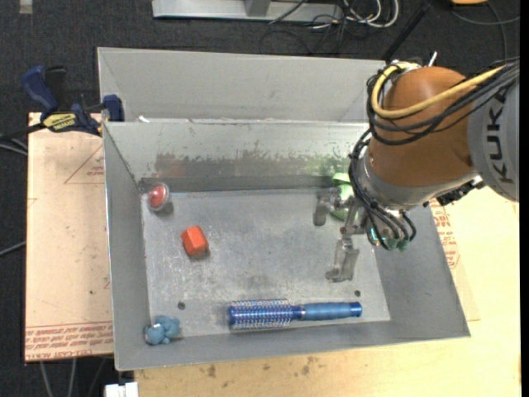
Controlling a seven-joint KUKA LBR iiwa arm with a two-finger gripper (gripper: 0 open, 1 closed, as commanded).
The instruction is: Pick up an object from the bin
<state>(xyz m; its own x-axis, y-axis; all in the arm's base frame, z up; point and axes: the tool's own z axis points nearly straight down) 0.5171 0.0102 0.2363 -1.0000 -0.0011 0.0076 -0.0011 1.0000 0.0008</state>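
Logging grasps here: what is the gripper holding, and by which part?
Nothing: the gripper hangs open, with bare floor of the bin between its fingers.

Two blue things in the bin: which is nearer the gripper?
The long blue hairbrush, its handle ending just below the gripper. The small blue lump lies in the opposite, left corner.

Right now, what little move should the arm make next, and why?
Probably slide the gripper toward the blue hairbrush: its handle is close by, and only bare bin floor lies beneath the gripper.
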